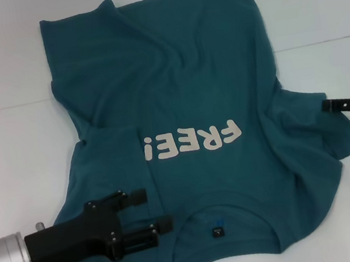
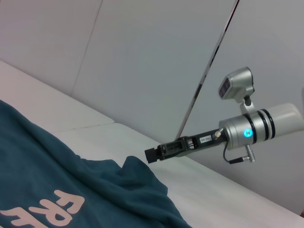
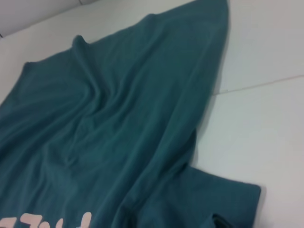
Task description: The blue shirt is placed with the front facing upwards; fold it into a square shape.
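The blue shirt [image 1: 189,96] lies flat on the white table [image 1: 12,142], front up, with the collar on the side nearest to the robot and the hem far away; the cream "FREE!" print [image 1: 190,143] is in the middle of the chest; the cloth has many wrinkles and the left sleeve is already doubled over the body.

Nearest is the left gripper [image 1: 150,210], over the left shoulder, just beside the collar; its two fingers [image 1: 135,196] stand apart with a clear gap between them and nothing is held inside; whether the lower finger touches the fabric, I cannot be sure.

I judge that the step in hand is to take the right sleeve for a fold; to do it well, the fingers should go down onto one layer edge near the seam and pinch fully before lifting, so the fabric does not slip; both sides should lift together, so the fold line stays straight.

Farther off, the right gripper [image 1: 339,104] is at the edge of the right sleeve; it looks just touching or very near to it; its jaws are open.
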Tool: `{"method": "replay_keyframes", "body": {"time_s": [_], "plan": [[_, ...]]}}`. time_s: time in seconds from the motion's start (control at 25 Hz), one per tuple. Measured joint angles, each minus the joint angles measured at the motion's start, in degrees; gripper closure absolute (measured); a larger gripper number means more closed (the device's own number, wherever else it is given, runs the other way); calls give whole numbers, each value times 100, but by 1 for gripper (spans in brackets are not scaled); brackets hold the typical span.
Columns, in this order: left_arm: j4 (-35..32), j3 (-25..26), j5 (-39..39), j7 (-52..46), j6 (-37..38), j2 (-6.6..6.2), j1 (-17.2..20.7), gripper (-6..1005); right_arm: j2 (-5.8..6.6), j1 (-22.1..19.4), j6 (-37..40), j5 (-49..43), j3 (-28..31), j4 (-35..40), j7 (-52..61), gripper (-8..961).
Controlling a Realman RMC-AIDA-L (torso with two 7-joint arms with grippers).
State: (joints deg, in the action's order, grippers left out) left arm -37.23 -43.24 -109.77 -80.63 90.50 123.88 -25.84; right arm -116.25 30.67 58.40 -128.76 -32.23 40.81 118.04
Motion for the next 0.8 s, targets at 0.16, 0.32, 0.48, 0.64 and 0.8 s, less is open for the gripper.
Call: {"method": "replay_keyframes", "body": {"time_s": [0.16,0.32,0.48,0.64,0.8], "plan": [[-3,-1,0,-4,-12,-4,-11,121,-4,112,-269,0,-101,-257,-26,71],[-8,-8,0,-69,-22,-18,-31,122,-11,230,-358,0,-115,-417,-81,70],[-18,16,0,-144,-24,-35,-37,122,-21,280,-341,12,-116,-448,-80,102],[-27,28,0,-146,-24,-38,-33,122,-19,289,-277,14,-117,-448,-80,234],[-29,28,0,-146,-24,-39,-16,121,8,290,-238,5,-117,-448,-82,458]]}}
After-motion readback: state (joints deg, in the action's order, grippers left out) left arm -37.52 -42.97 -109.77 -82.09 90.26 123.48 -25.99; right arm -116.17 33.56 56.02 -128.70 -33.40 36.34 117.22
